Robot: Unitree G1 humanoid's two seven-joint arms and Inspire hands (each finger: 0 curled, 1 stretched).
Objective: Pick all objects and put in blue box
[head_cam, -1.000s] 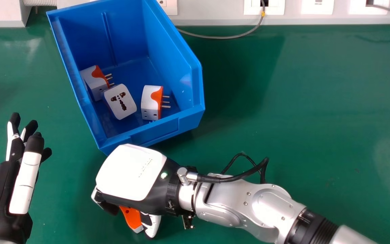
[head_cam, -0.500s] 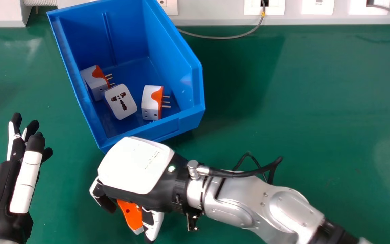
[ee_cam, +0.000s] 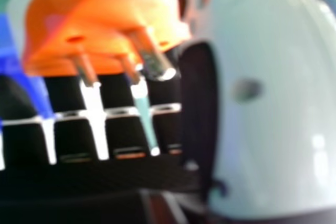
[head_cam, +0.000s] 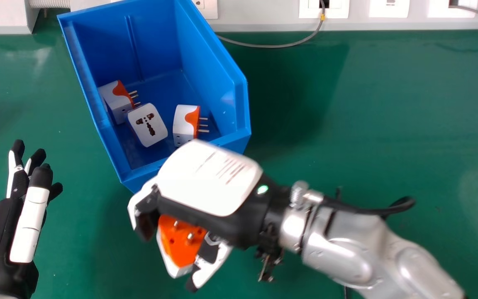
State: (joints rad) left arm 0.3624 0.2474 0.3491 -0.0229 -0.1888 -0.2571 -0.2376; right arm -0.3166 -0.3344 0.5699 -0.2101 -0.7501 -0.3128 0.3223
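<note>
Right hand (head_cam: 210, 178), back upward and fingers curled down round a plug (head_cam: 181, 241), hangs over the desk (head_cam: 347, 145) at the near edge of the box (head_cam: 139, 176); its silver forearm slants in from the lower right.

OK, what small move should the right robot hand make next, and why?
I'd probably raise the right robot hand and move it forward over the blue box: it grips an orange-and-white plug adapter that is short of the near rim, while three adapters lie inside.
</note>
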